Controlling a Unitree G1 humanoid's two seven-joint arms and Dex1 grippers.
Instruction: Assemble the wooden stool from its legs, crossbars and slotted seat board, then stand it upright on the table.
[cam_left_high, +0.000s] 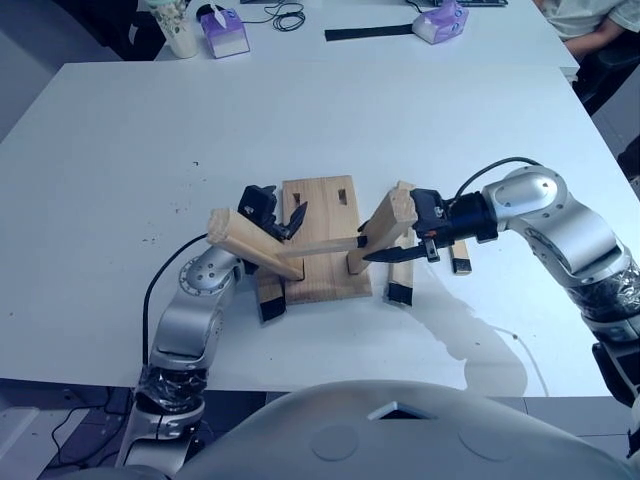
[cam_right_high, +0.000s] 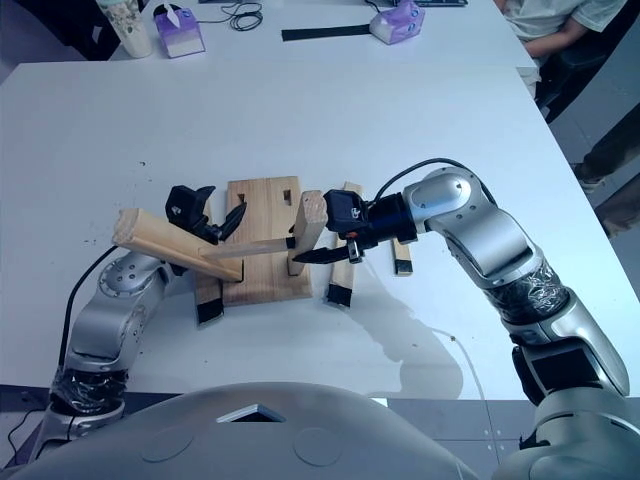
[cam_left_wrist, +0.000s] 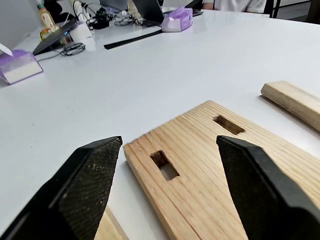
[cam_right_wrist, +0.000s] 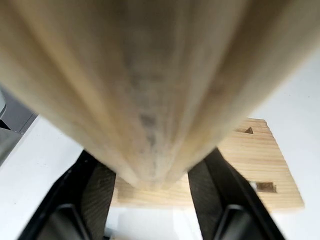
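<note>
Left arm: bent up from the desk's (cam_left_high: 120, 200) front edge; left pincer (cam_left_high: 280, 215) released, hovering over the board's (cam_left_high: 330, 275) left edge.
Right arm: comes in from the right; right pincer (cam_left_high: 392, 240) grasping a tilted leg (cam_left_high: 400, 203).
Crossbar (cam_left_high: 320, 248): joins that leg to a second leg (cam_left_high: 245, 240).
Board: flat, near the front edge, loose legs (cam_left_high: 402, 290) just beside it.
Left wrist: we see two slots (cam_left_wrist: 165, 165).
</note>
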